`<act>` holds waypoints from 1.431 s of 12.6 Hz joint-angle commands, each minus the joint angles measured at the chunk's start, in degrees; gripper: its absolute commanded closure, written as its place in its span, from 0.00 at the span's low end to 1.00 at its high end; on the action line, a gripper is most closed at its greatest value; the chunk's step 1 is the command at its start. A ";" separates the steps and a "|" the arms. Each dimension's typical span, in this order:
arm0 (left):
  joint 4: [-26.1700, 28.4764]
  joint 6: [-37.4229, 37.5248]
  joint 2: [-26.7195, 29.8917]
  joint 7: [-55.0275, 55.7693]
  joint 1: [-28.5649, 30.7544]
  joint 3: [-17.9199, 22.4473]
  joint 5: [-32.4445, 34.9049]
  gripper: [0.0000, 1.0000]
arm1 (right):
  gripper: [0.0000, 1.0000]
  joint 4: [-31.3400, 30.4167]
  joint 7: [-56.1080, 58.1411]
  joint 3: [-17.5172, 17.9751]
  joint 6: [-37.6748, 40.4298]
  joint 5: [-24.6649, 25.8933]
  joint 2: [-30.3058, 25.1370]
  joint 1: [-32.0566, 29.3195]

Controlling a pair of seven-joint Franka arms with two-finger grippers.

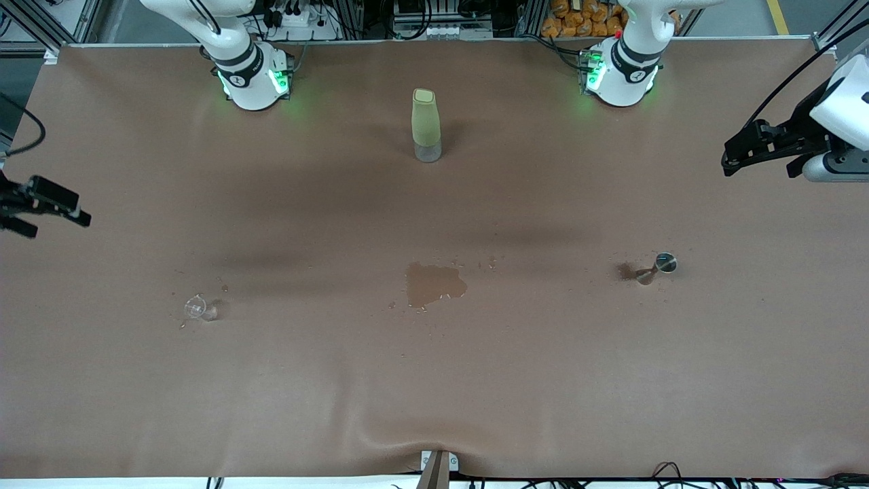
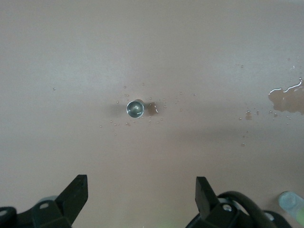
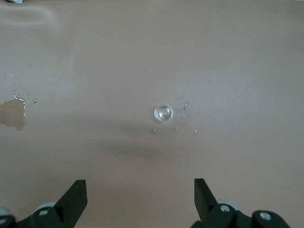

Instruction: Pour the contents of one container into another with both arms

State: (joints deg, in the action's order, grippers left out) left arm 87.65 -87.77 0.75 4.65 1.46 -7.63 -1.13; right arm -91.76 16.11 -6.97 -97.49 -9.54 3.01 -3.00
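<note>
Brown paper covers the table (image 1: 136, 407), with both arms pulled out to its ends and the right one still moving

Going from the right arm's end: the right gripper (image 1: 41, 207) hangs in the air over the table's edge, empty, its two fingers (image 3: 73, 197) spread as wide as they go. In the right wrist view it looks straight down on a small clear glass (image 3: 164, 113), well apart from the fingers. That glass (image 1: 200, 308) sits on the paper toward the right arm's end, nearer the front camera than the right base (image 1: 252, 75), with a few droplets around it

At the table's middle a tall bottle (image 1: 426, 125) stands upright between the two bases, green sleeve above, clear bottom. Nearer the camera than the bottle lies a dark wet puddle (image 1: 434, 284), with scattered drops beside it

Toward the left arm's end stands a small metal jigger (image 1: 657, 266), upright, a damp patch just beside it. In the left wrist view the jigger (image 2: 135, 109) shows as a shiny round mouth ringed by droplets, and the puddle's edge (image 2: 287, 99) shows off to one side

Farthest along, the left gripper (image 1: 730, 159) hangs over the table's edge, below the left base (image 1: 621, 71) in the front view, empty, with its fingers (image 2: 76, 194) wide open too
</note>
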 commanded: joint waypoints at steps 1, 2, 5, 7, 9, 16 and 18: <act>0.07 -0.65 0.31 0.98 -0.23 -0.10 -0.89 0.00 | 0.00 -2.55 -7.56 -0.85 2.82 4.25 -4.23 1.24; 0.07 -0.91 0.30 1.06 -0.23 -0.10 -0.97 0.00 | 0.00 -2.46 -10.63 -0.67 4.31 4.53 -4.93 1.50; 0.16 -1.70 0.30 0.98 -0.05 -0.19 -1.06 0.00 | 0.00 -1.49 -14.27 -0.50 6.00 4.62 -5.38 1.16; 0.16 -1.88 0.30 0.98 0.03 -0.19 -1.06 0.00 | 0.00 -0.70 -13.74 -0.76 6.78 4.71 -5.20 0.71; 0.16 -1.88 0.30 0.98 0.12 -0.19 -1.15 0.00 | 0.00 0.44 -13.48 -0.67 7.84 6.80 -5.03 0.97; 0.25 -1.97 0.39 0.89 0.21 -0.10 -1.15 0.00 | 0.00 1.59 -12.42 -0.67 11.71 8.57 -4.85 2.73; 0.16 -1.97 0.39 0.89 0.21 0.07 -1.15 0.00 | 0.00 1.67 -12.42 -0.59 11.80 8.57 -4.85 3.00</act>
State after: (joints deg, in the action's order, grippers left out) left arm 87.65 -89.09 0.72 4.65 1.46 -7.65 -1.39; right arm -90.50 3.85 -7.18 -86.65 -2.25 -1.27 -1.16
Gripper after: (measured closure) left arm 0.000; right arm 0.000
